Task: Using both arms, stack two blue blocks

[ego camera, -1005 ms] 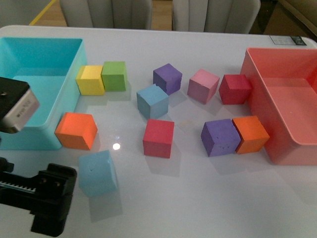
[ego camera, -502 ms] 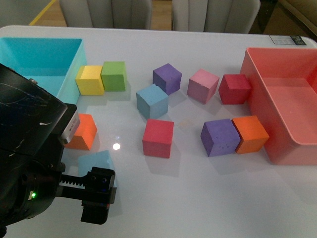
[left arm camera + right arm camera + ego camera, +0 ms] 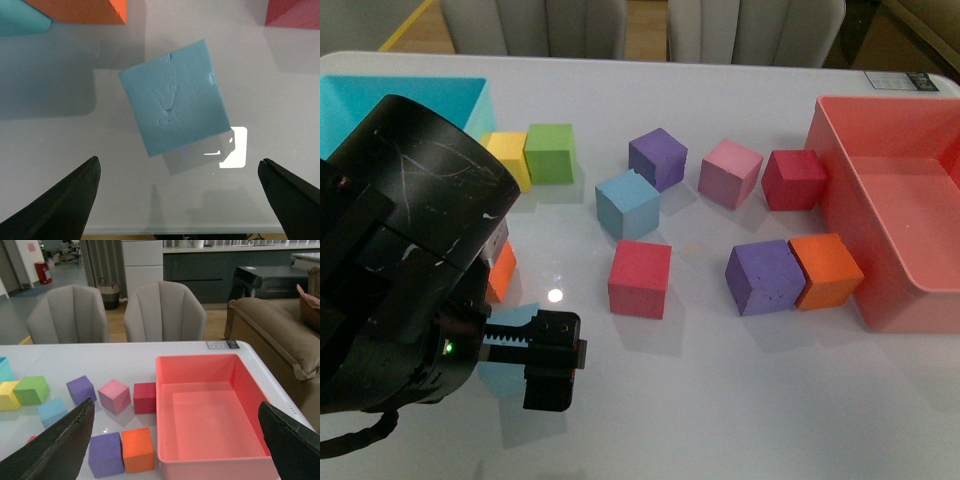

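You are at the first pick. Your left hand [image 3: 177, 161] hovers over the near blue block [image 3: 502, 378], its fingers [image 3: 65, 200] spread wide with nothing between them. That block rests on the table [image 3: 720, 400], at about 8 o'clock from the red cube [image 3: 640, 279] and just at 6 o'clock of the orange cube [image 3: 501, 271]. The arm hides most of it in the front view.

The far blue block [image 3: 628, 204] sits at 12 o'clock from the red cube, with the purple cube close at its back right. Your right hand [image 3: 175, 405] is also spread wide and empty. It looks across the table from well back, with the pink bin [image 3: 165, 390] before it.

In the left wrist view the near block lies skewed to the line between the fingers. Judging by that, the next move calls for a turn of the wrist, so the fingers meet two flat faces rather than corners. Then lower straight down and close. Mind the orange cube close by as you descend.
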`<state>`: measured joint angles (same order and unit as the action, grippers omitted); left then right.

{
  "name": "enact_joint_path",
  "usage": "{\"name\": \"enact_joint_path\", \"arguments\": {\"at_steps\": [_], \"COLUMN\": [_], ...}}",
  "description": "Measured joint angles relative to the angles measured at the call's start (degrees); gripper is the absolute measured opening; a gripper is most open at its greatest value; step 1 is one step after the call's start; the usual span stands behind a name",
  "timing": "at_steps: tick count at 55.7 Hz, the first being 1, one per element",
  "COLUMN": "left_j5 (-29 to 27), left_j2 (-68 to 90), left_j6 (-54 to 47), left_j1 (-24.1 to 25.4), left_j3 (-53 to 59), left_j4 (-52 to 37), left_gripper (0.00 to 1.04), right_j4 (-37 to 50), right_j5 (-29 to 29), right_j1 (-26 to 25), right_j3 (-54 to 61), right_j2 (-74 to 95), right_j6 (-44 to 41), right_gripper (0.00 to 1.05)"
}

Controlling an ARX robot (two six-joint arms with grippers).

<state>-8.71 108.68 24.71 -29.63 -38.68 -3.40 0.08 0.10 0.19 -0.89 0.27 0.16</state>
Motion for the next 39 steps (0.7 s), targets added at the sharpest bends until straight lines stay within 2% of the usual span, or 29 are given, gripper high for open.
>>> {"name": "enact_joint_path", "arguments": {"at_steps": [39], "left_j5": [-0.1], "left_j2": [8.1], "left_j6": [4.4], "left_j1": [0.9], "left_j3": [-9.9], "left_j4": [5.7], "left_gripper": [0.96], "right_j4": [0.0], "right_j5": [0.0], "right_j1": [0.0], "right_j3": [0.0], "right_j2": [0.0], "right_j6": [0.0], "right_gripper": [0.96]}}
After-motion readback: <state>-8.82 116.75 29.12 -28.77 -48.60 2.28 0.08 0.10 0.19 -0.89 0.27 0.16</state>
